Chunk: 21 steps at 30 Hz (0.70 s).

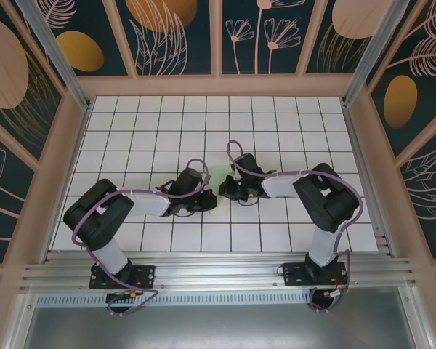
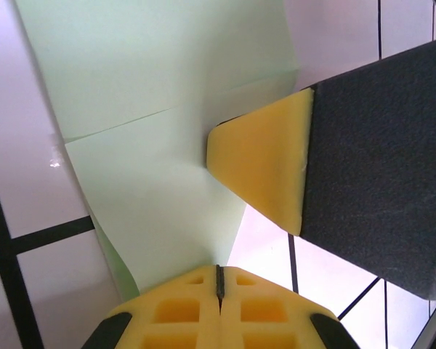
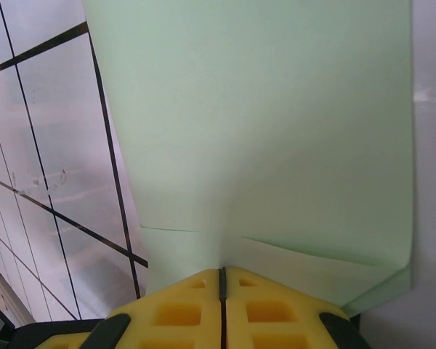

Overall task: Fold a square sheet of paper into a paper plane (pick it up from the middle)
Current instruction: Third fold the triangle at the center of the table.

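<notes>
Overhead, I have both arms bent in toward the middle of the tiled surface point(image 1: 167, 123). The square sheet of paper point(image 1: 219, 174) shows as a small pale green patch between the two wrists, with the arms covering most of it. It is not a flat square. The wrist cameras show creases and a turned-over flap, so I judge the folding to be partway done and nothing like a dart yet.

The left gripper point(image 2: 219, 280) has its yellow fingers pressed together. The paper curves up into the seam between them, so I read it as pinching the sheet. The right gripper point(image 3: 221, 287) looks the same: fingers together, paper fanning away from them, with one straight edge down the right of that view. From the left wrist I also see the right gripper's yellow pad point(image 2: 265, 163) touching the sheet just beside a crease.

What the next move turns on is that the sheet lies between the two grippers, held from opposite sides, so neither arm is nearer. I cannot fix its long axis from overhead. My guess is that one gripper must let go while the other pins. If both pull, paper this thin could tear or crease askew.
</notes>
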Available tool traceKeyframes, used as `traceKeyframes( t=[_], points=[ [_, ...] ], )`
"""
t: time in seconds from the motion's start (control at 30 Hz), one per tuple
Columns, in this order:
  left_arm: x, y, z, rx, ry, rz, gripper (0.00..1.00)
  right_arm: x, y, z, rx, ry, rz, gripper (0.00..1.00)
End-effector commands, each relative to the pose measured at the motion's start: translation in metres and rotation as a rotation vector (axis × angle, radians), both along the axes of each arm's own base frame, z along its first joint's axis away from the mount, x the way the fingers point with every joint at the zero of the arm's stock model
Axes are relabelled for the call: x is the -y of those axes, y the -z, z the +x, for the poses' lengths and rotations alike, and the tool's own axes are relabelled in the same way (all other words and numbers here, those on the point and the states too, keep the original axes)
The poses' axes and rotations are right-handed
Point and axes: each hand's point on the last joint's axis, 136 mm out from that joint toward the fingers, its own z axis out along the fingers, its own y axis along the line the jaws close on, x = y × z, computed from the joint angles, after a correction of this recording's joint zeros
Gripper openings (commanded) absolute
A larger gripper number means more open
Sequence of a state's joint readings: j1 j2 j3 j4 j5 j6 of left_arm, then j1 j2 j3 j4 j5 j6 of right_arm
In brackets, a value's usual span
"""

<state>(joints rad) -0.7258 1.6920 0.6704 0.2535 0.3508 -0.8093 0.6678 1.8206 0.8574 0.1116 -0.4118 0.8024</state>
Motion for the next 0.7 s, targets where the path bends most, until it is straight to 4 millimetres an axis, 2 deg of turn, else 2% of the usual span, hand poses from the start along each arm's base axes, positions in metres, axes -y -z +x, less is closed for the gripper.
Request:
traceKeyframes(
  t=[0.0,0.07,0.13,0.2,0.4,0.67],
  points=[
    [-0.008,0.016,-0.012,-0.035,0.022,0.048,0.00,0.025,0.041,-0.013,-0.076,0.036,-0.158,0.09],
    [-0.006,0.015,-0.014,-0.040,0.032,0.037,0.00,0.026,0.043,-0.014,-0.080,0.036,-0.162,0.09],
    [-0.009,0.022,-0.017,-0.060,0.034,0.056,0.00,0.026,0.043,-0.014,-0.081,0.036,-0.163,0.09],
    [-0.016,0.033,-0.021,-0.085,0.030,0.095,0.00,0.026,0.044,-0.014,-0.084,0.035,-0.167,0.09],
    [-0.031,0.041,-0.028,-0.091,0.018,0.160,0.00,0.027,0.047,-0.015,-0.091,0.039,-0.176,0.09],
    [-0.033,0.024,-0.028,-0.056,0.024,0.146,0.00,0.028,0.050,-0.015,-0.095,0.038,-0.182,0.08]
  ],
)
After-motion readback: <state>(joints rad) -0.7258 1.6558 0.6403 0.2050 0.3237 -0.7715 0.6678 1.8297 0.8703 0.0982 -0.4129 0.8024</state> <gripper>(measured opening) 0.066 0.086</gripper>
